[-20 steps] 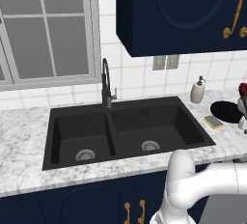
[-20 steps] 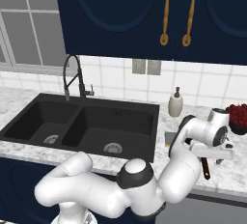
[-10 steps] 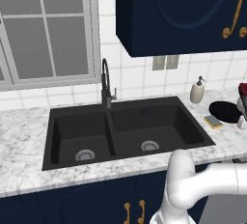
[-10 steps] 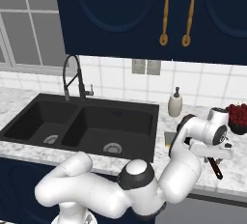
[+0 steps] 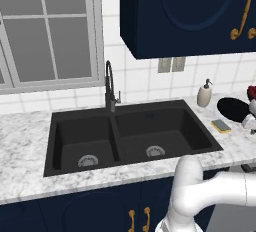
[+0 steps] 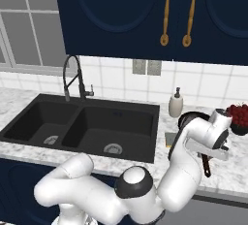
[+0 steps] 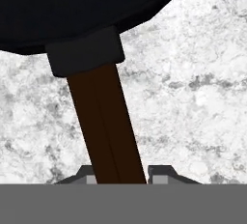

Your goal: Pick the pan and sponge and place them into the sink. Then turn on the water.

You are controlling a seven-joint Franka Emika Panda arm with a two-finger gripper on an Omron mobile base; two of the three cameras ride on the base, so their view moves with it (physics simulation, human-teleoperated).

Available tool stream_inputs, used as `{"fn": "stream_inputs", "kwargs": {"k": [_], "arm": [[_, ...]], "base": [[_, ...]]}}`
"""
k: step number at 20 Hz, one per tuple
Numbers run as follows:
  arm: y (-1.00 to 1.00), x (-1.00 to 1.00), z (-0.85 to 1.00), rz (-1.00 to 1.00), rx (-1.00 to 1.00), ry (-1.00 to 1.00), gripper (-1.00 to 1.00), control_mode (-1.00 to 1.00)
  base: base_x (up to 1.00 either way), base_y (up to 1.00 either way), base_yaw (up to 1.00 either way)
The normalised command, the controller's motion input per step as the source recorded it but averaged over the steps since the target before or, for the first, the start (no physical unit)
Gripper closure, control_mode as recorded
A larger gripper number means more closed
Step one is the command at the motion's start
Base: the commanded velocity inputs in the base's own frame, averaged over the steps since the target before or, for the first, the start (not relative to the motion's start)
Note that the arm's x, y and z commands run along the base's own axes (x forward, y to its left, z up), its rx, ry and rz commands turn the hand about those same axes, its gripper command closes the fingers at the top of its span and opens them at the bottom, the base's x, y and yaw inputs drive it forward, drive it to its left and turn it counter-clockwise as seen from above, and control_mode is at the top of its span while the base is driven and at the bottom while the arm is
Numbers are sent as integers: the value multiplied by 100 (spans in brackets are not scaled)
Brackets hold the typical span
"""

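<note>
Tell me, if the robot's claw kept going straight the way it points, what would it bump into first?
Probably the long dark-brown handle of the round black frying pan, which already sits between the gripper fingertips, then the marble counter behind it.

Two base views sharing sink (image 5: 130,126)
</note>
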Motion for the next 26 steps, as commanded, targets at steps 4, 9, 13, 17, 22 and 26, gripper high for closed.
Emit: {"fn": "stream_inputs", "kwargs": {"k": [4,9,13,17,22,26], "arm": [[50,0,53,-10,-11,-15,100,-100],[62,-12,78,-1,-19,-1,100,-100],[89,-28,45,0,-22,10,100,-100],[90,-37,31,0,-11,9,100,-100],[98,-16,21,0,-2,-2,100,-100],[88,0,2,0,0,1,100,-100]], "base": [[0,0,0],[0,0,0],[0,0,0],[0,0,0],[0,0,0],[0,0,0]]}}
